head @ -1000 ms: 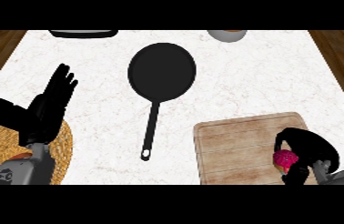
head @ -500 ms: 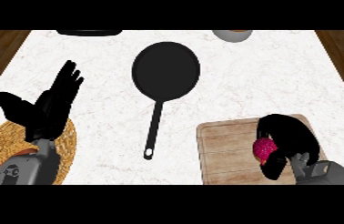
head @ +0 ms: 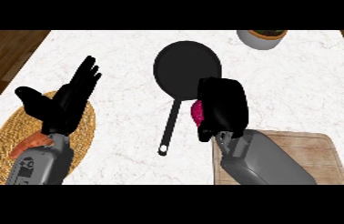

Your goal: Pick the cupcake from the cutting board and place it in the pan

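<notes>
My right hand [head: 222,107] is curled round the cupcake [head: 197,113], of which only a magenta edge shows at the hand's left side. The hand hangs just right of the pan's handle and below the black pan [head: 187,68], which lies at the counter's middle. The wooden cutting board [head: 314,148] is at the lower right, partly hidden by my grey right forearm. My left hand [head: 67,100] rests open at the left, fingers up, over a woven mat.
A round woven mat [head: 84,127] lies at the left with something orange [head: 30,145] on it beside my left forearm. A grey plant pot stands at the back of the counter, right of the pan. Dark wooden floor shows past the counter's left edge.
My right hand has lifted the cupcake off the cutting board and carried it up and left, toward the pan. The view has shifted, and the left hand stays open.
</notes>
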Robot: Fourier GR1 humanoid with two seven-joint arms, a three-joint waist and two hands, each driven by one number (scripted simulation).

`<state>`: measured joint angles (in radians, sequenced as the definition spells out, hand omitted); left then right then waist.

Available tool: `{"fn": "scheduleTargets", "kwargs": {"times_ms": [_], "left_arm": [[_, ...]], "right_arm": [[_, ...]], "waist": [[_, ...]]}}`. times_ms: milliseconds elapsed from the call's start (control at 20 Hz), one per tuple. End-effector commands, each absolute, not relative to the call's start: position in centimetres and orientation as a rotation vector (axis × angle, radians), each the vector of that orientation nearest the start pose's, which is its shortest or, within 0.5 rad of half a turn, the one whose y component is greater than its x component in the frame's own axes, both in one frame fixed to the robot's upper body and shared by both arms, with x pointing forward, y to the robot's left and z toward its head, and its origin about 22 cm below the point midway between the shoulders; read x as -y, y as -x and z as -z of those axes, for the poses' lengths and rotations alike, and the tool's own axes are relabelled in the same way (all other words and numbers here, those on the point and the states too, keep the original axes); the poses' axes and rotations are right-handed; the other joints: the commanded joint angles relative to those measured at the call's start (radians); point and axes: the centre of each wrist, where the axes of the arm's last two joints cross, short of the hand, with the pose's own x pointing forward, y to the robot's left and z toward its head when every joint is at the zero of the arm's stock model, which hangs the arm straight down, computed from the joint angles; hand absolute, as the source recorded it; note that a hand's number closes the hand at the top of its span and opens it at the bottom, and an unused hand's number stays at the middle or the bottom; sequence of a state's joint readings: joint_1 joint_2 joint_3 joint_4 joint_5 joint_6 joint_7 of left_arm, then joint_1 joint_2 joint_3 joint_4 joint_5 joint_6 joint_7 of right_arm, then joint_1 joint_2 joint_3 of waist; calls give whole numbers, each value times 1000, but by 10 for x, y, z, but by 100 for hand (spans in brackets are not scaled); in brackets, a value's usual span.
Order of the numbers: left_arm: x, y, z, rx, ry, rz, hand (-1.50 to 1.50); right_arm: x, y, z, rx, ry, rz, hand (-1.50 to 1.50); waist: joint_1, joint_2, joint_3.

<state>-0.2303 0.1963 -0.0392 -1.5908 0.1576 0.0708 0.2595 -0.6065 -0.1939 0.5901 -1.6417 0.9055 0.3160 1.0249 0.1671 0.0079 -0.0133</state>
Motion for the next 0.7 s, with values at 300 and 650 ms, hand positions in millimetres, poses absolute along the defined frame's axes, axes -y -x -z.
{"fn": "scheduleTargets", "kwargs": {"times_ms": [300,650], "left_arm": [[-223,-302,-82,1546,35,102,0],[-222,-307,-75,1554,11,90,0]], "right_arm": [[-22,-298,-191,1249,1462,-874,150],[-33,-330,-213,1243,1532,-678,150]], "waist": [[13,9,5],[-4,20,7]]}}
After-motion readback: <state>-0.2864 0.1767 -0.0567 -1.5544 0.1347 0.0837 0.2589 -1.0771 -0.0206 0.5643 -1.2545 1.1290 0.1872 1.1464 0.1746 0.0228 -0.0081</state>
